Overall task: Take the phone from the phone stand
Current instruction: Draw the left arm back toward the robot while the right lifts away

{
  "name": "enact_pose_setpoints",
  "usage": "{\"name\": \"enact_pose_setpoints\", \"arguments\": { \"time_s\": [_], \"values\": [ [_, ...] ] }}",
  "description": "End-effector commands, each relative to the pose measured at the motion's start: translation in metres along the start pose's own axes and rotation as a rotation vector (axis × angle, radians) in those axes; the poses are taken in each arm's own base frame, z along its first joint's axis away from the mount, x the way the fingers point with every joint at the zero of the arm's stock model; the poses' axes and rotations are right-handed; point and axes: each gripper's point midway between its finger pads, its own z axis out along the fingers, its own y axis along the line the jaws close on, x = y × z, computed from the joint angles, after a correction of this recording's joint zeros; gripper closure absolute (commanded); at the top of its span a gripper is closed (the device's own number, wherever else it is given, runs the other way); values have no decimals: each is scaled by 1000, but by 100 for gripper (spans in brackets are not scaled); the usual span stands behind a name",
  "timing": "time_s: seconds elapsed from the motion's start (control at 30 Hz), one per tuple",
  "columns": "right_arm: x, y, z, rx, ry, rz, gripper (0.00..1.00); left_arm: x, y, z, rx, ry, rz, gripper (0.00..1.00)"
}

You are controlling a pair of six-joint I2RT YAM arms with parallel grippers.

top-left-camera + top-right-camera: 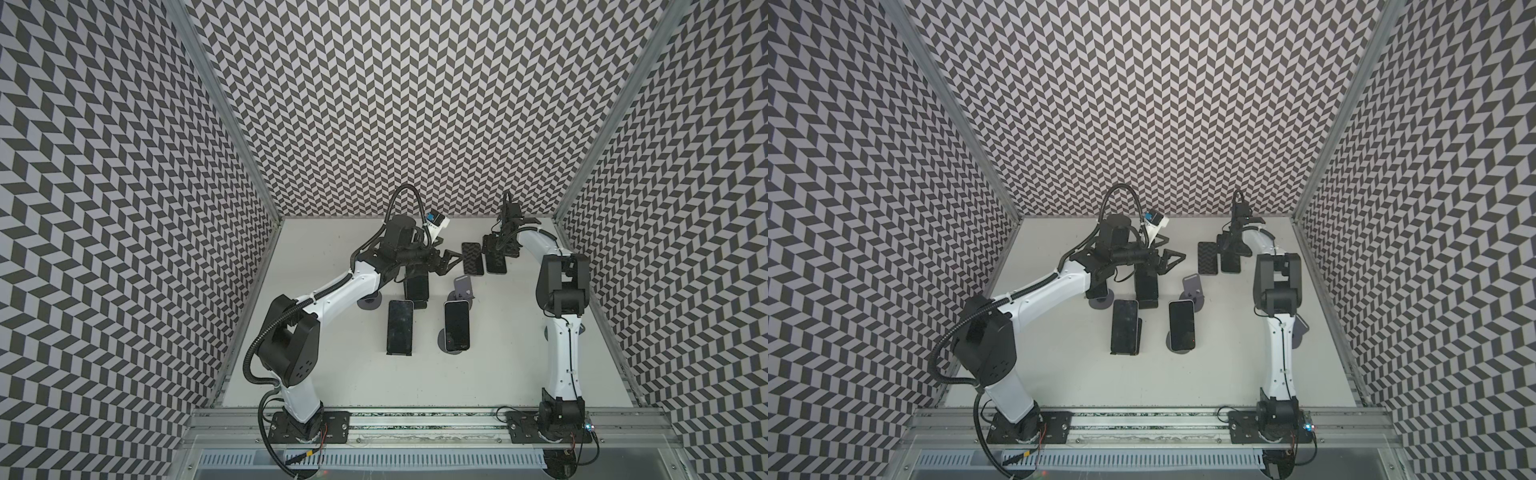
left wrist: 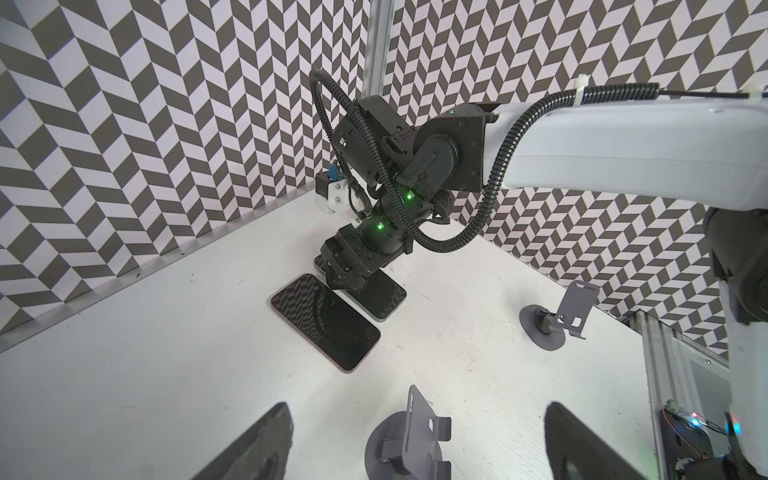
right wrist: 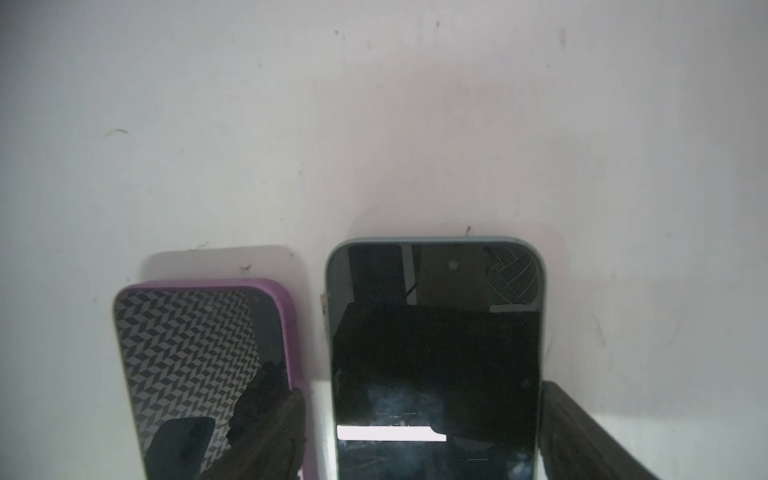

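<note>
spread over the white table [image 1: 519, 365]: five phones. lying flat at the far side, side by side, a purple-cased phone [image 3: 199, 353] and a teal-rimmed phone [image 3: 436, 353], both off any stand. propped on stands [image 1: 441, 336] toward the middle, three more: a dark phone [image 1: 400, 326], a light-rimmed phone [image 1: 456, 325], and a third phone [image 1: 417, 286] partly under the left forearm [image 1: 340, 291]. just beyond the light-rimmed phone, an empty stand [image 1: 462, 288].

right gripper [image 3: 409, 386] down over the teal-rimmed phone, jaws astride it with a sliver of table showing on one side; parted, and by the look of it gripping nothing. left gripper [image 1: 452, 265] hovering above the table, spread wide and empty, pointing across toward the flat pair.

probably next: one of the propped phones. all three tilted back, long axes running far to near, all lying nearward of both grippers. left gripper closer to each, the third phone just below its wrist. best taken from the top edge, jaws across the short width.
</note>
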Motion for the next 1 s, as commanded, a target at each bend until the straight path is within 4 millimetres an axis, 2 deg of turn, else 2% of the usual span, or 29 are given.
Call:
{"name": "enact_pose_setpoints", "arguments": {
  "time_s": [0.0,0.13,0.3,0.6,0.77,0.97],
  "values": [
    [-2,6,-22,-38,1,35,13,-38,-10,-19,-25,-67,73,5],
    [-17,11,-46,-54,-61,44,7,-55,-9,-32,-79,-88,104,5],
    [-20,10,-69,-43,-93,52,5,-69,-8,-50,-149,-122,110,5],
    [-23,25,-123,-119,-174,49,5,-74,-17,-85,-308,-207,68,5],
    [-10,49,-158,-187,-201,8,8,-64,-23,-94,-391,-185,25,5],
    [26,87,-195,-294,-215,-25,9,-41,-26,-108,-457,-147,-73,6]
  ]
}}
